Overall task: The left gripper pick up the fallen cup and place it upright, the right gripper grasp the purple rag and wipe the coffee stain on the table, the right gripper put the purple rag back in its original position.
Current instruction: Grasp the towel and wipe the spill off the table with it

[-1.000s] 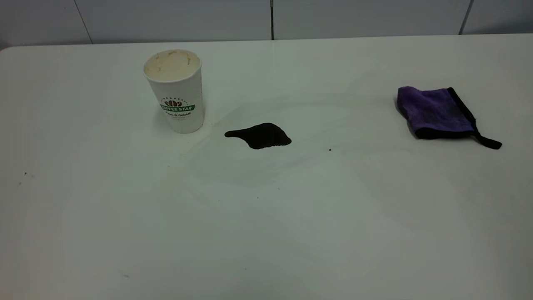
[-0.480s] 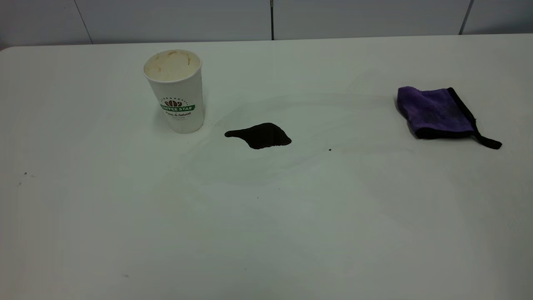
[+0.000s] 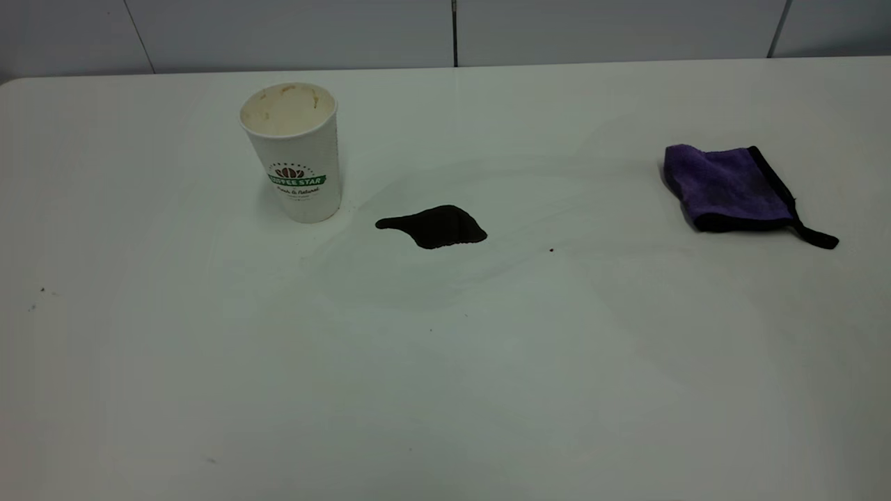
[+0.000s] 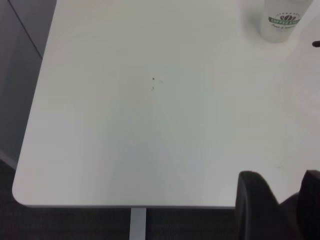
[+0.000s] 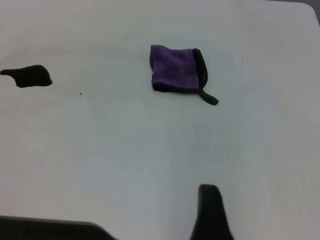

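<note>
Purple rag (image 5: 174, 75) well beyond right claw (image 5: 210, 210) | claw open

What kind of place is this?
Probably a robot test lab, not a café: a bare white table staged with only a cup, a coffee stain and a purple rag.

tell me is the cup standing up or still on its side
Upright. The cup stands on its base on the table, its open mouth facing up, left of the coffee stain.
</note>
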